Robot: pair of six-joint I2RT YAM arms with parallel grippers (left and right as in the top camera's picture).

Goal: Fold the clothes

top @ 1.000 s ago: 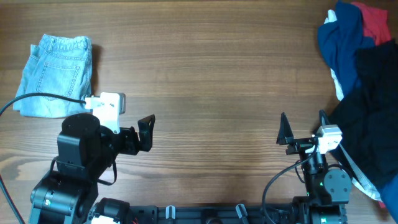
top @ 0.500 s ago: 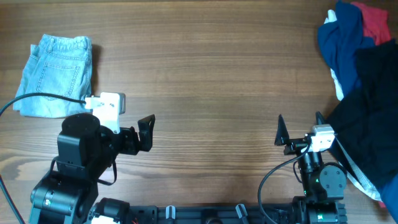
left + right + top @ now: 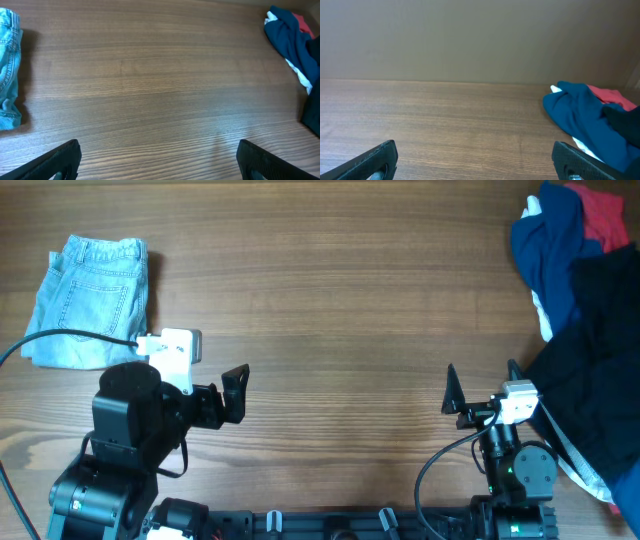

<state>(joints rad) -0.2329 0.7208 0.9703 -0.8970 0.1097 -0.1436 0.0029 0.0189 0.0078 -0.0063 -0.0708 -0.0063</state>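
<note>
The light blue denim shorts lie folded in a compact rectangle at the far left of the table, a stitched back pocket facing up. Their edge also shows at the left of the left wrist view. My left gripper is open and empty near the front of the table, to the right of and below the shorts, not touching them; its jaws show wide apart in the left wrist view. My right gripper is open and empty at the front right, its jaws wide apart in the right wrist view.
A heap of dark navy, red and white garments lies at the far right, with a black garment spreading down the right edge beside my right arm. The heap shows in the wrist views.
My right gripper has come down slightly. The left arm and the shorts have not moved.
</note>
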